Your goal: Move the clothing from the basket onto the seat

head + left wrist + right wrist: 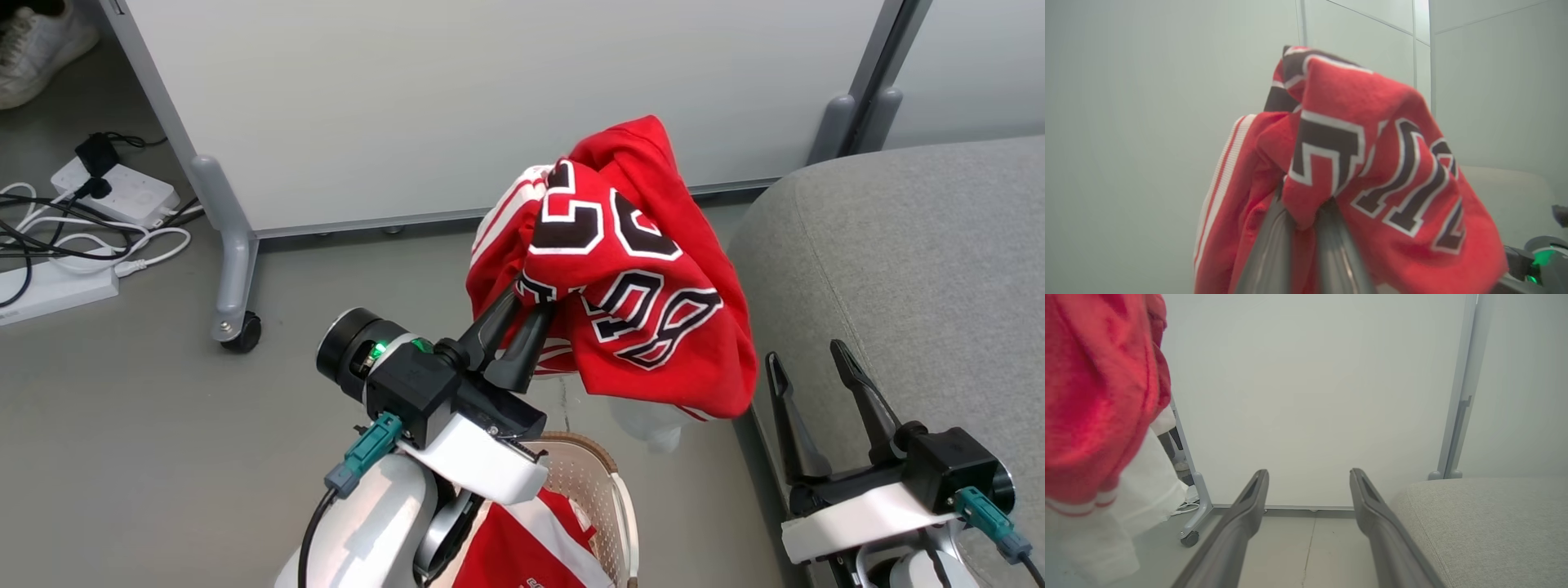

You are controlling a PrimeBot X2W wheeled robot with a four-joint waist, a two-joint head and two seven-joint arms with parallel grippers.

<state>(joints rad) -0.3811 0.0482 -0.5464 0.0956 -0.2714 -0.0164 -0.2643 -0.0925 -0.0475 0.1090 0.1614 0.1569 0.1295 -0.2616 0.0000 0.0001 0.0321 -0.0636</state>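
Red clothing (pixel 637 269) gripped, left fingers (pixel 490 324) | right fingers (pixel 857 389) apart, empty | basket (pixel 581 482): maybe 1 garment (pixel 522 543)

grey floor (pixel 122 425), pale wheeled partition (pixel 490 98)

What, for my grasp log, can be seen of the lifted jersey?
The jersey is soft, bright red, knit-looking cloth with large black numerals outlined in white and white stripes along one edge. It is bunched and draped, not spread, and hangs in the air from the left gripper, which is shut on a fold. It touches neither the basket below it in the head view nor the seat to its right. A white layer hangs under its hem; whether that belongs to it is unclear.
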